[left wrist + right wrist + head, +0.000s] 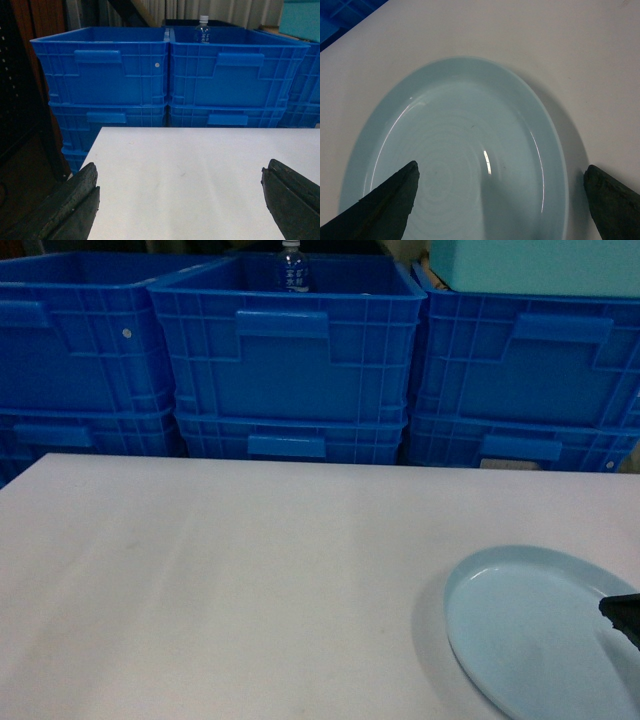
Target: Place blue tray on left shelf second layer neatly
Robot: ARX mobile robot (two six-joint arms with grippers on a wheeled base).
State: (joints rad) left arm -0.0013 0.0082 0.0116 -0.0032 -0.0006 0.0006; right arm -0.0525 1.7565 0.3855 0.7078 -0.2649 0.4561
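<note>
Spread wide above the blue tray (465,150), the right gripper (500,200) hovers with jaws holding nothing while the tray lies flat at the white surface's (220,580) near right corner, and the left gripper (180,200) hangs equally wide before stacked blue crates (290,350).

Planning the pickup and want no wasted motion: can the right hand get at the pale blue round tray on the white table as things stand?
Probably yes. The right hand hangs open directly over the pale blue round tray, fingers spread to either side, and nothing lies on the tray or between them.
</note>
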